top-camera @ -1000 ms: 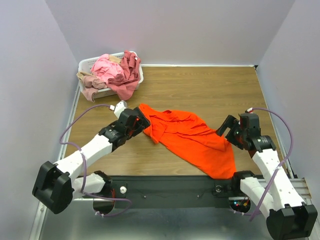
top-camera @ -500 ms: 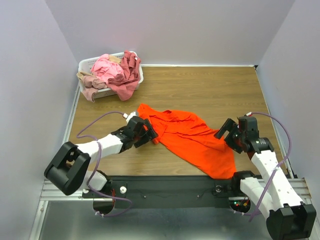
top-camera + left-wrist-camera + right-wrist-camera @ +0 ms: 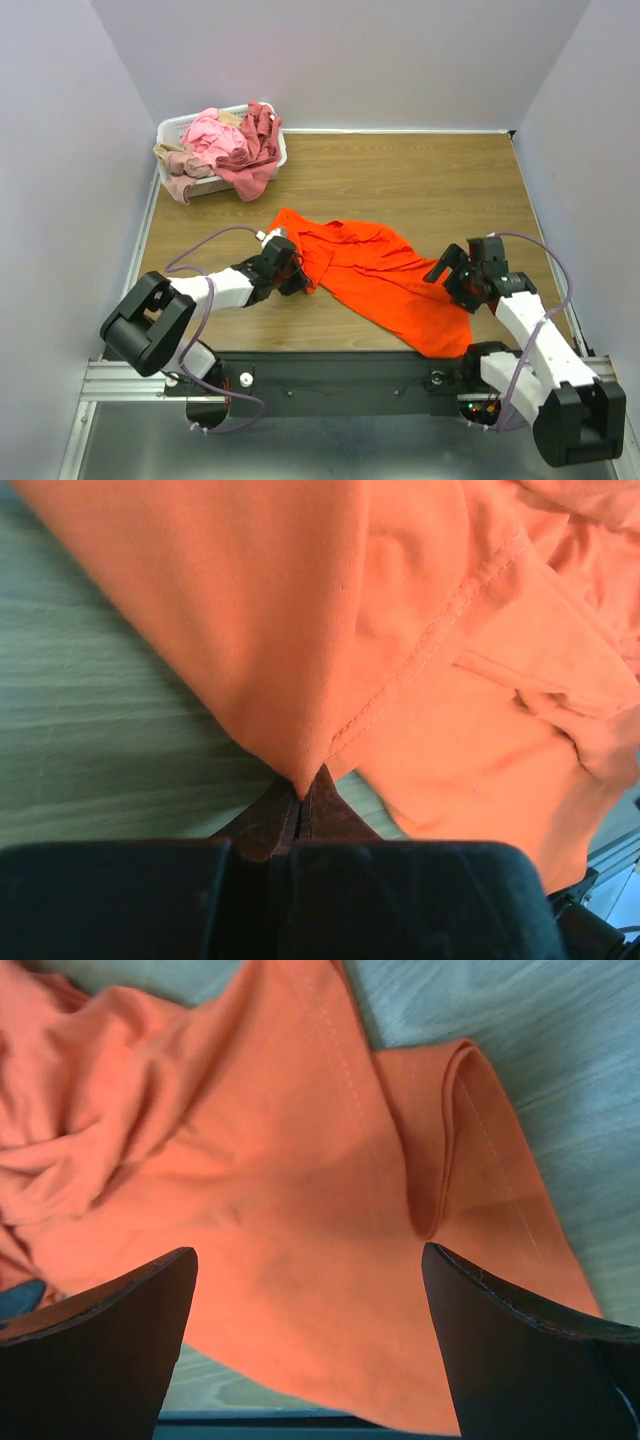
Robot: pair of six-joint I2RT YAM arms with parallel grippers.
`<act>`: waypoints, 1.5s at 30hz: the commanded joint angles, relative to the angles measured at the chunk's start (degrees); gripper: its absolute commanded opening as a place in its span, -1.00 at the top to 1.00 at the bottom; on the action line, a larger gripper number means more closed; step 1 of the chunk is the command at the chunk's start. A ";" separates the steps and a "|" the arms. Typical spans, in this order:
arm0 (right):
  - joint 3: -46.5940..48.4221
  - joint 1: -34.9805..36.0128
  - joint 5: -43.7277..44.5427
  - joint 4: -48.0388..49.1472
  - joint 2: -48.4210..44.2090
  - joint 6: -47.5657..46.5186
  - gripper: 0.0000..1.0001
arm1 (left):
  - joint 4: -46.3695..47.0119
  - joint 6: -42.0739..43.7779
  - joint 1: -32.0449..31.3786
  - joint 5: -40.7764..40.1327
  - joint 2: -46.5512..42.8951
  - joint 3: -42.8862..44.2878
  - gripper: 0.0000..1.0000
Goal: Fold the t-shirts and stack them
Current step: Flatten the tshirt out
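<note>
Orange shirt [image 3: 385, 275] lies crumpled on table [image 3: 420, 180], light, limp, sure to drape; left gripper [image 3: 300, 798] pinches a hemmed corner tight; right gripper [image 3: 308, 1255] gapes wide over the stitched edge (best hold: the seam).

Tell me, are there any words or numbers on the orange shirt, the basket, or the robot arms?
None: no text can be read in any view.
The orange t-shirt is plain; both wrist views show only stitching.
The white basket and the piled shirts in it show no label or print.
The robot arms carry no readable marking.
</note>
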 commanded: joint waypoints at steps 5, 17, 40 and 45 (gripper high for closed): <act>1.70 7.41 2.95 14.02 13.13 1.80 -1.00 | -7.20 -2.80 -0.24 -6.12 -7.58 -4.75 1.00; 18.05 9.80 14.73 20.27 29.15 -7.24 -0.99 | -12.57 -6.22 -0.15 -7.97 -20.16 -9.84 1.00; 33.52 4.70 20.01 16.84 49.44 -8.92 -0.34 | -10.46 -5.44 -0.15 -9.64 -22.10 -10.63 1.00; 32.21 4.70 16.94 17.10 51.82 -8.22 -0.30 | -10.55 -5.70 -0.06 -9.56 -22.89 -10.90 1.00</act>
